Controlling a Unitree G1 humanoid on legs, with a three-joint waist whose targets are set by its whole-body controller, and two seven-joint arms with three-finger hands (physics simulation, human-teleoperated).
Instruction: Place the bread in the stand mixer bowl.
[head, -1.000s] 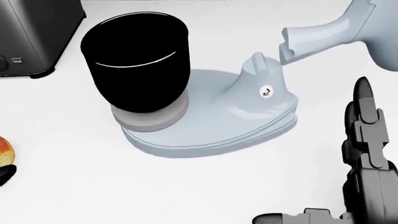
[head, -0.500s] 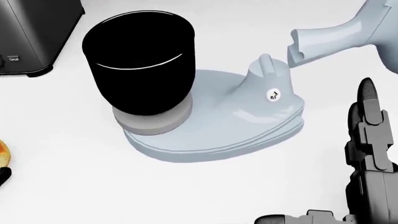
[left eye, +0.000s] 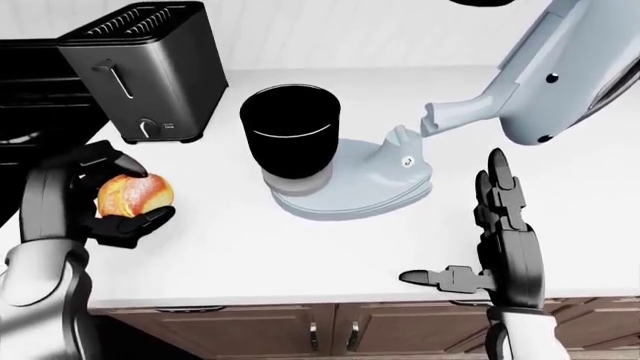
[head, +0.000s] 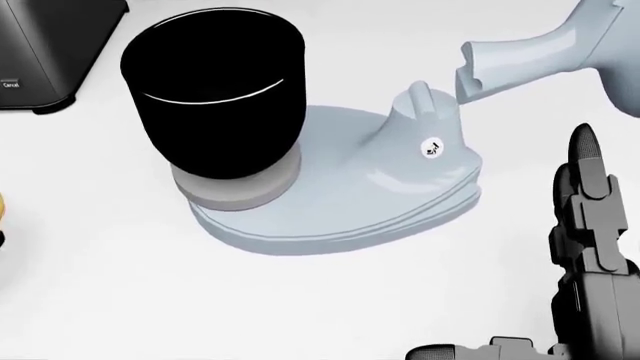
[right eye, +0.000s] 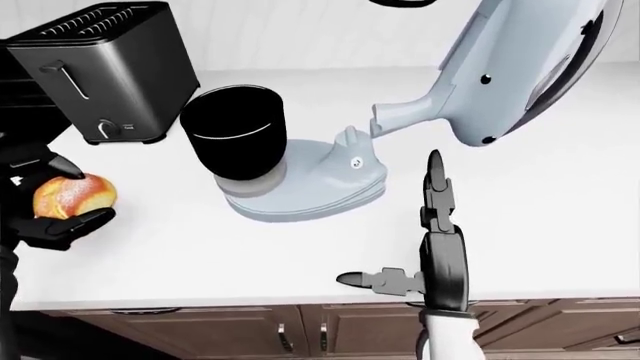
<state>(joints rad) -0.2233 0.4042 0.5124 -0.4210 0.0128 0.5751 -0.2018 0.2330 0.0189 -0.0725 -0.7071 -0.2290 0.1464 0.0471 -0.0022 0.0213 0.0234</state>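
Now the head view has shifted slightly. The left robot hand (left eye: 105, 202) grips the bread (left eye: 134, 196), the bowl (left eye: 291, 131) well to its right; the right robot hand (left eye: 500, 247) hangs spread wide.

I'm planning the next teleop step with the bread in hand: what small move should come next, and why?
Probably carry the left hand rightward and up toward the black cylindrical mixer bowl. Its fingers are closed round the round golden bread roll, which sits well left of and lower than the bowl's open rim. The mixer's pale blue head is tilted up, and the right hand hangs open, apart.
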